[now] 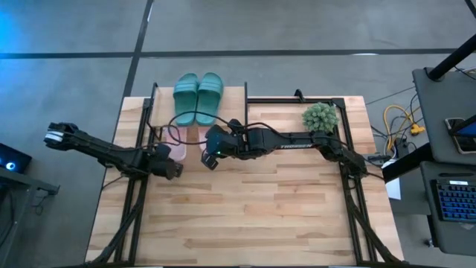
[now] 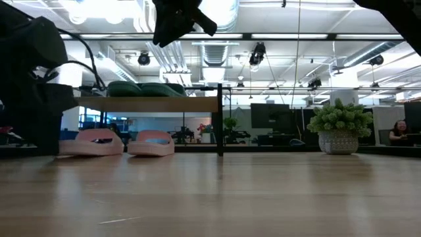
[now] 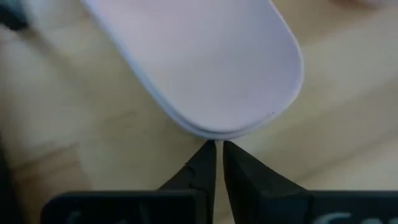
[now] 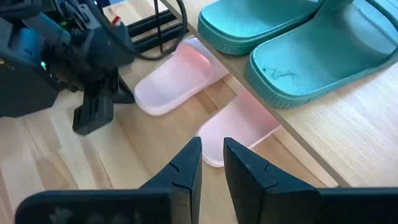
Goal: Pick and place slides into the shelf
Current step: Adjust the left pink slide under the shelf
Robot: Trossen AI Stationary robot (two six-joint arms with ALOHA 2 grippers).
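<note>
high view: teal slides are laid side by side on the shelf top, long axes running away from the arms.
low view: pink slides are seen beneath the top board, on the table.
left wrist view: left gripper is closed and empty, tips at a pink heel.
right wrist view: right gripper is nearly closed and empty, above the second pink heel.
handling: light, flexible rubber is judged; the heel rim or strap is best pinched.

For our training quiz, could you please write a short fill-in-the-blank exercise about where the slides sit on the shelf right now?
1. The teal slides lie on the shelf's ____ board.
2. The pink slides sit on the tabletop ____ that board.
3. The left end effector, shut, points at the heel of a ____ slide.
4. The potted plant stands ____ the shelf.

Missing words: top; under; pink; beside
</note>
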